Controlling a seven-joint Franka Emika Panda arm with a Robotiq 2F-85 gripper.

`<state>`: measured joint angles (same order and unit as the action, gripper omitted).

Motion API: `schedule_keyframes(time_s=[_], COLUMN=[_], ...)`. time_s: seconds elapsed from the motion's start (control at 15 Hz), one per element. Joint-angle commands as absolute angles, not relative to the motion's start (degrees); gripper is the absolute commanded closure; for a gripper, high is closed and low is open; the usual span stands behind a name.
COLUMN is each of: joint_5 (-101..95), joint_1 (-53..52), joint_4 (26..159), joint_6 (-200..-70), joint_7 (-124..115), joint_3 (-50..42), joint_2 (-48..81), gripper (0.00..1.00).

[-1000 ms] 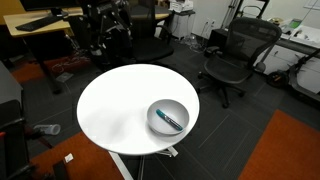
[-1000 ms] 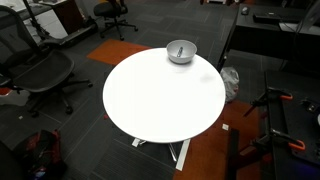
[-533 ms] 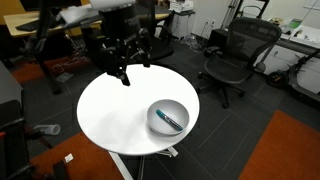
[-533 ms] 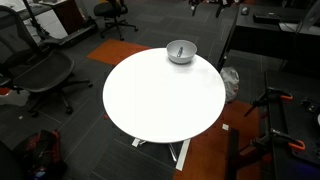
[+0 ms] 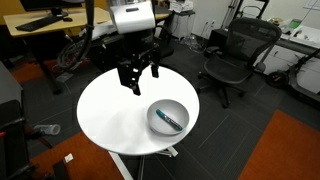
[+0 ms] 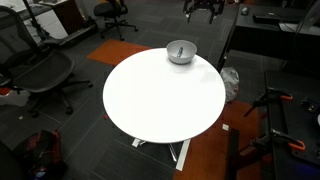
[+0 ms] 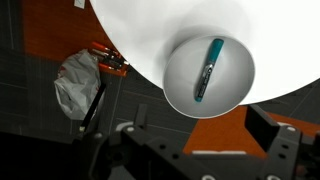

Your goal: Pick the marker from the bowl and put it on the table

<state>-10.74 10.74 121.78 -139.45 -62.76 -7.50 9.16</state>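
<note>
The grey bowl (image 5: pixel 168 117) sits near the edge of the round white table (image 5: pixel 115 110). The blue-teal marker (image 5: pixel 172 121) lies inside it. In the wrist view the bowl (image 7: pixel 232 90) is in the upper right with the marker (image 7: pixel 209 68) lying lengthwise in it. My gripper (image 5: pixel 139 78) hangs open and empty above the table's edge, short of the bowl and well above it. In the wrist view my gripper (image 7: pixel 197 140) shows spread dark fingers (image 7: pixel 265 125) at the bottom. The bowl (image 6: pixel 181 51) and gripper (image 6: pixel 203 8) also show in an exterior view.
Black office chairs (image 5: pixel 232 55) (image 6: pixel 35 75) stand around the table. Wooden desks (image 5: pixel 40 25) are at the back. A crumpled grey bag (image 7: pixel 75 85) lies on the floor beside the table. Orange carpet (image 5: pixel 285 150) covers part of the floor.
The arm has come down and now hangs over the table, closer to the bowl. The bowl and marker have not moved.
</note>
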Motion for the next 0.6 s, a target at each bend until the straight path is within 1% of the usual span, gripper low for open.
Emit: schedule_keyframes(time_s=[0.0,0.2,0.53], joint_5=[-10.3,-10.3,-7.7], joint_1=[9.1,9.0,9.6], joint_4=[121.7,121.7,119.0], joint_6=[-139.4,-139.4,-141.2], joint_7=[-62.4,-62.4,-60.4], joint_3=[-9.2,-9.2,-10.3], joint_2=[9.2,9.2,13.6], gripper=[0.0,0.0,0.0])
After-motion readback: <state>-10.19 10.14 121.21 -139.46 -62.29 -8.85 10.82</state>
